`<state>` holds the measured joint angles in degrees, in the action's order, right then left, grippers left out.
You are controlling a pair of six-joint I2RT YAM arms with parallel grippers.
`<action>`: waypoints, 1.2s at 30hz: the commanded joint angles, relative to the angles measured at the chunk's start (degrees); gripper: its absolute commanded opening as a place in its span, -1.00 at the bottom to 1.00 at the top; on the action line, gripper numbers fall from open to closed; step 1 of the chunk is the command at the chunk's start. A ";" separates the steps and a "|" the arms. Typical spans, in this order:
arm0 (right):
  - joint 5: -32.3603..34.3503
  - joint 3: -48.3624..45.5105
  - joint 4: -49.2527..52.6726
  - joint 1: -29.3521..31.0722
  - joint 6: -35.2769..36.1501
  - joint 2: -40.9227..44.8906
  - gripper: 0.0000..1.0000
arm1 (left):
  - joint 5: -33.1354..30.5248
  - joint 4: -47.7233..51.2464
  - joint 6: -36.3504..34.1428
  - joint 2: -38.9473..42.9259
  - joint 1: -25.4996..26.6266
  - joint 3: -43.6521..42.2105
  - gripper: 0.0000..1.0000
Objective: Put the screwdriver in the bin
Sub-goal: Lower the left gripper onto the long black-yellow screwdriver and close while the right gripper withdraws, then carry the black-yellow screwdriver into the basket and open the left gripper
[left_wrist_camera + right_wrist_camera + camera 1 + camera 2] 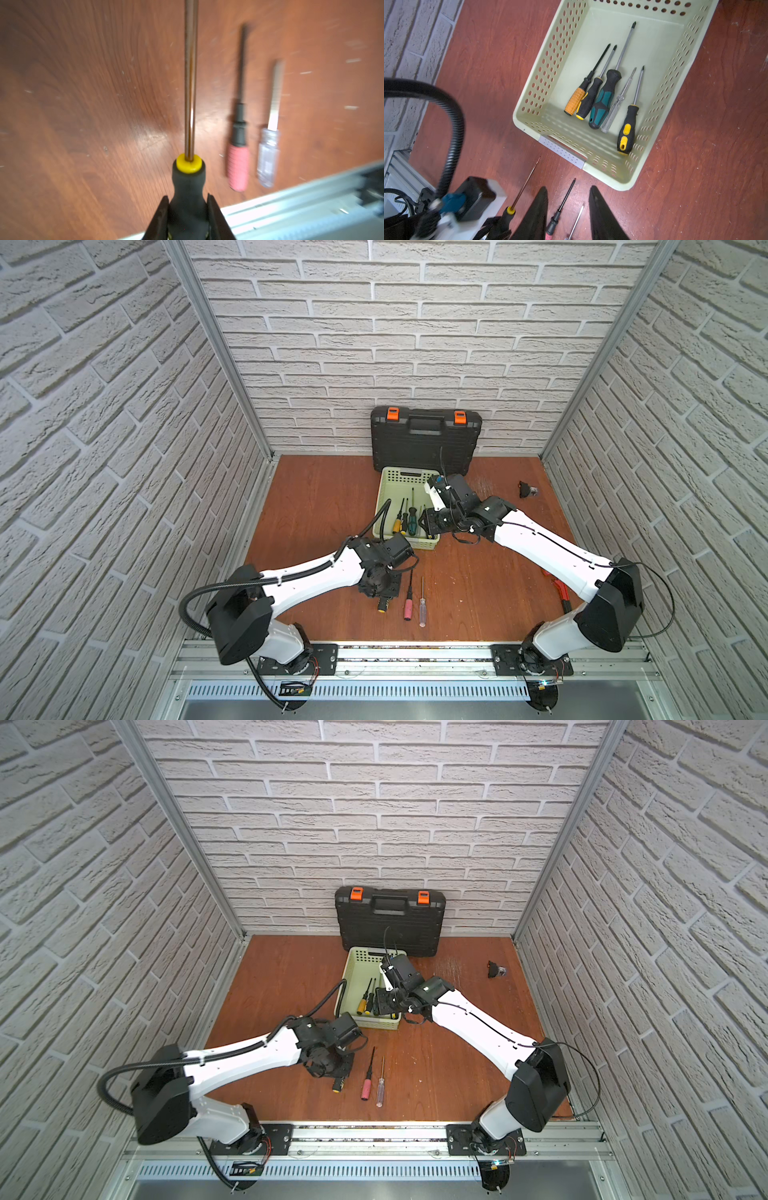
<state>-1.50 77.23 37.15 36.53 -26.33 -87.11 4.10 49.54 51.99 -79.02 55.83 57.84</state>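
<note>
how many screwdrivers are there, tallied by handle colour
black and yellow screwdrivers: 3
clear screwdrivers: 2
orange screwdriver: 1
green and black screwdriver: 1
pink screwdriver: 1
total: 8

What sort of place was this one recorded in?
Probably a staged robot test cell, not a real workshop: brick-pattern panels in aluminium framing enclose a wooden tabletop, with a robot mounting rail along the front and a black toolcase.

Wooden table [316, 506] with bin [409, 477], toolcase [426, 443], pink screwdriver [408, 603], clear screwdriver [422, 610]
</note>
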 commanded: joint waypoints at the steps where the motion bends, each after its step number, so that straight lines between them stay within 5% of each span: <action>1: 1.15 1.42 0.66 0.11 0.94 1.42 -0.29 | 7.87 3.29 -2.86 4.76 -1.62 1.16 -0.86; 8: 1.17 0.04 0.01 0.05 0.45 2.45 -0.30 | 11.89 4.00 -12.35 2.62 -11.70 12.43 -0.84; 16: -1.62 -4.70 0.75 0.46 -1.85 5.62 -0.31 | 9.28 6.73 -23.98 -22.20 -23.57 35.35 -0.84; 23: -1.54 -9.31 0.28 2.17 -4.58 8.78 -0.31 | 2.40 12.42 -28.24 -39.92 -25.24 51.60 -0.87; 36: -2.24 -11.38 -1.01 4.90 -5.99 7.64 -0.30 | -1.22 8.96 -27.03 -47.81 -25.03 51.41 -0.81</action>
<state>-3.53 65.89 38.20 40.80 -31.33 -79.40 4.91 58.13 25.56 -125.99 30.52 108.38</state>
